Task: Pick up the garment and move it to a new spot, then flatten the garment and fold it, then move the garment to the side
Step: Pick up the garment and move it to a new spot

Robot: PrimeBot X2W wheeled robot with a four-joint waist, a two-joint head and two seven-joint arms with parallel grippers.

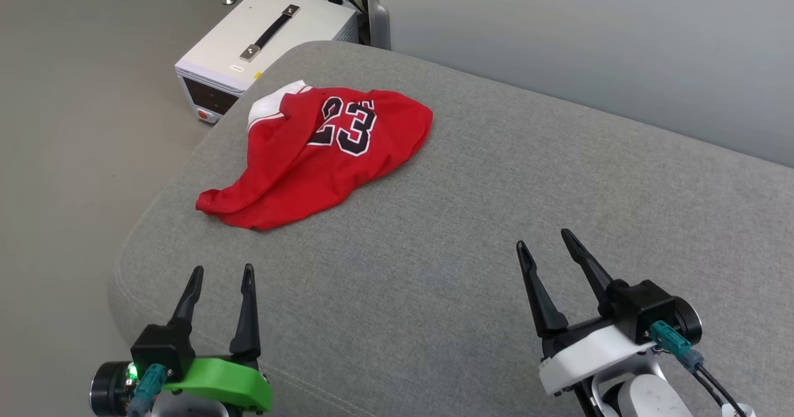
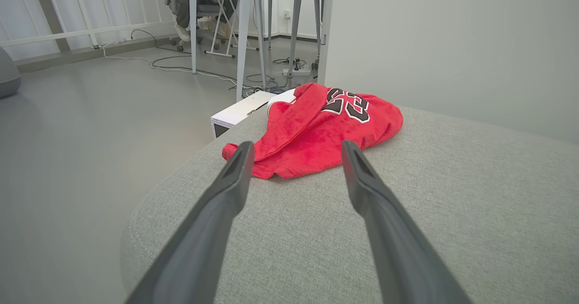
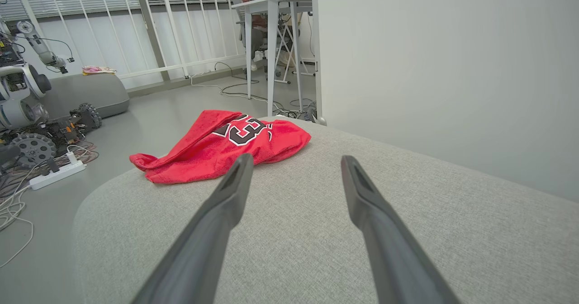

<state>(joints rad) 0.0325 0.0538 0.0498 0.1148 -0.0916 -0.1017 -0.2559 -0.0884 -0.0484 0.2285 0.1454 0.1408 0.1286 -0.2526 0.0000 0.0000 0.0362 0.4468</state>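
Note:
The garment (image 1: 310,156), a red jersey with a black 23 outlined in white and a bit of white sleeve, lies crumpled near the far left corner of the grey cushion (image 1: 471,218). It also shows ahead of the fingers in the left wrist view (image 2: 312,134) and toward the upper left in the right wrist view (image 3: 217,145). My left gripper (image 1: 222,277) hovers open at the lower left, well short of the garment. At the lower right, my right gripper (image 1: 547,242) is open too, with nothing between its fingers.
A white box with a black handle (image 1: 263,41) stands on the floor just beyond the cushion's far left corner. A pale wall (image 1: 589,44) runs behind the cushion. Desks, cables (image 3: 18,195) and another wheeled machine (image 3: 31,132) stand on the floor to the left.

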